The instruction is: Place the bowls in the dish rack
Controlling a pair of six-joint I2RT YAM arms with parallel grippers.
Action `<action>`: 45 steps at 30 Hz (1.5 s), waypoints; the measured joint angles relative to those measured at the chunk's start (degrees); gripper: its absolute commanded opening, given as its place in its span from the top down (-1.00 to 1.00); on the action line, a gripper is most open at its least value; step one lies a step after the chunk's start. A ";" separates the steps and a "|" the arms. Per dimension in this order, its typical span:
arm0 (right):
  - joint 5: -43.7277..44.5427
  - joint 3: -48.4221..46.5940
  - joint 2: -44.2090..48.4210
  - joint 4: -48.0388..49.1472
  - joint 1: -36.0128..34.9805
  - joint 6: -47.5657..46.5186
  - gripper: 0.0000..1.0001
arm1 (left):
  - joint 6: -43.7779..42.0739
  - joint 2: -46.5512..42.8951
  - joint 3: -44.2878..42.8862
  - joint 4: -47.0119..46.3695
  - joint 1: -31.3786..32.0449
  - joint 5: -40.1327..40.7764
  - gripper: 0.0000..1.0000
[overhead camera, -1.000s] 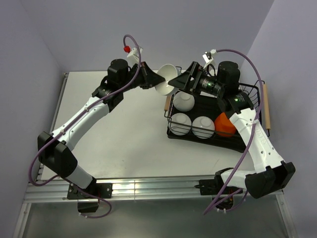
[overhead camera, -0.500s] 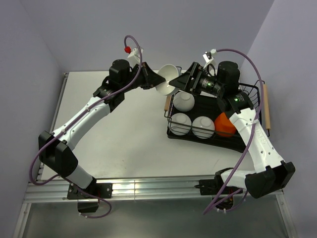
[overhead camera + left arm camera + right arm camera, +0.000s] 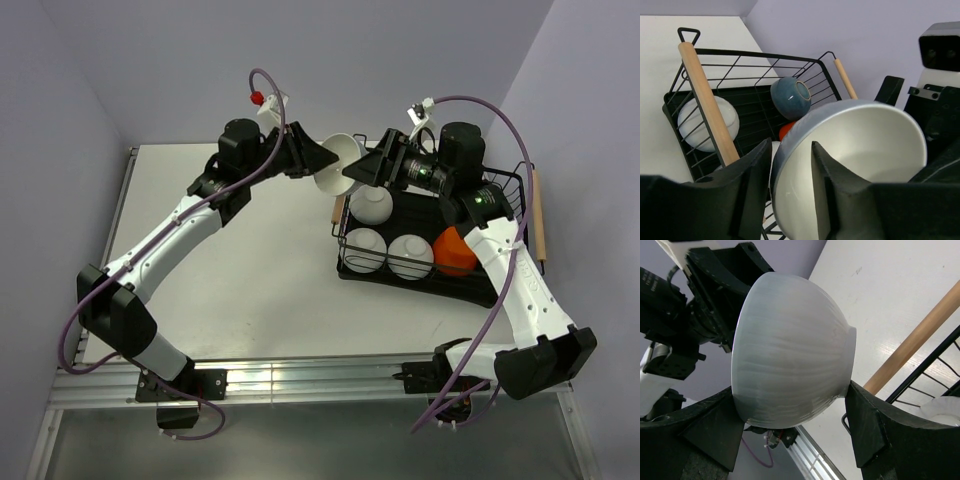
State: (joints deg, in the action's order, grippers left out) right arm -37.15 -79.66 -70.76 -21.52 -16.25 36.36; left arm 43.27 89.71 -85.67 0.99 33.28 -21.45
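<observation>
A white bowl (image 3: 335, 165) hangs in the air over the dish rack's (image 3: 520, 195) far left corner. My left gripper (image 3: 322, 160) is opening around its rim, one finger inside and one outside (image 3: 790, 150). My right gripper (image 3: 358, 172) straddles the same bowl (image 3: 790, 350), one finger against its rim side and one against its foot. Three white bowls (image 3: 372, 203) (image 3: 364, 248) (image 3: 410, 255) and the orange bowl (image 3: 455, 250) sit in the rack. The dark blue bowl (image 3: 791, 96) lies in the rack, hidden by my right arm from above.
The rack's wooden handles (image 3: 542, 215) (image 3: 707, 100) run along its two ends; the near one passes just under the held bowl (image 3: 920, 340). The white table (image 3: 240, 260) stretches left of the rack. Purple walls close the back and sides.
My right gripper has slid a little left onto the held bowl. The left gripper and bowl have barely moved.
</observation>
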 measured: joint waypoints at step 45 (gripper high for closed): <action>7.87 -28.02 -21.84 -39.54 23.04 -54.16 1.00 | -15.82 -7.63 -2.27 19.41 -12.81 -7.08 -0.99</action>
State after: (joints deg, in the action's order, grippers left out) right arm -29.28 -107.68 -92.60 -61.06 6.79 -17.80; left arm 27.44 82.08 -87.94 20.40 20.47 -28.53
